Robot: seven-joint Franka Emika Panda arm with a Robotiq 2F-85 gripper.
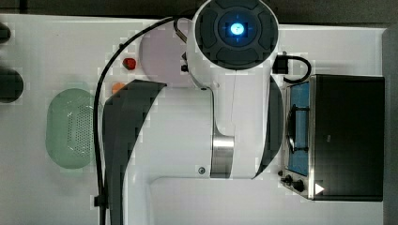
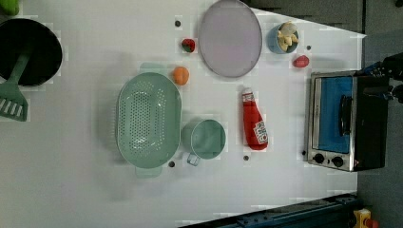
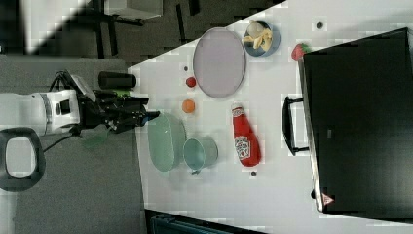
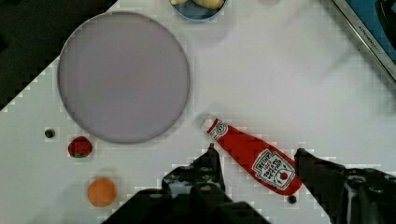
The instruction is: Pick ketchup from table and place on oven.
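**A:** Ketchup (image 2: 254,122) is lying flat on the table (image 2: 71,180), untouched, cap toward the plate (image 2: 230,37) and base toward a small dark dot. In the left view it is sitting between the cup (image 2: 205,138) and the oven (image 2: 346,120), apart from both.

**B:** So which step is running?

**A:** The approach, I'd say. In the wrist view the gripper (image 4: 256,156) is hanging above the bottle with its jaws spread and nothing between them, one finger on each side of the red body. In the right view it is sitting well off the table.

**B:** What is the next move asking for?

**A:** Probably a straight descent, jaws staying wide across the bottle's width, then closing on the thick labelled part.

**B:** Anything crowding it?

**A:** Bare table is lying all round the bottle, so the fingers are getting room. The colander (image 2: 148,119), orange ball (image 2: 180,75) and strawberry (image 2: 188,45) are sitting farther off. The oven's black top (image 3: 360,117) is looking bare, though its handle (image 3: 290,126) is jutting toward the bottle, so the carry likely needs height first.
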